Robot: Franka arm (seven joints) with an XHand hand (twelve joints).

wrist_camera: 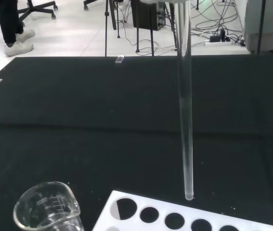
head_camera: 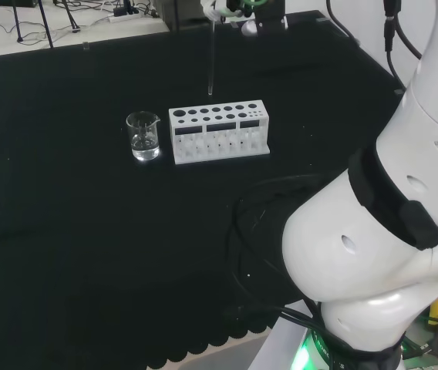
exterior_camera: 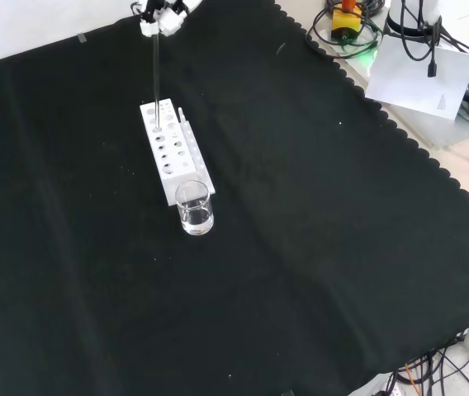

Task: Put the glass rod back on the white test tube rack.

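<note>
Hand [exterior_camera: 162, 15] pinches glass rod [wrist_camera: 186, 120] upright above white rack [head_camera: 219, 132]; beaker [head_camera: 143, 136] beside rack's end.

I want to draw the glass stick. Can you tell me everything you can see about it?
The glass rod is a thin, clear, straight stick with a rounded bottom tip. It hangs upright in the air, held at its top by the hand. Its lower end hovers just above the white rack with round holes, near one end of it in the front view, and is not in a hole yet. Only the hand touches it.
</note>
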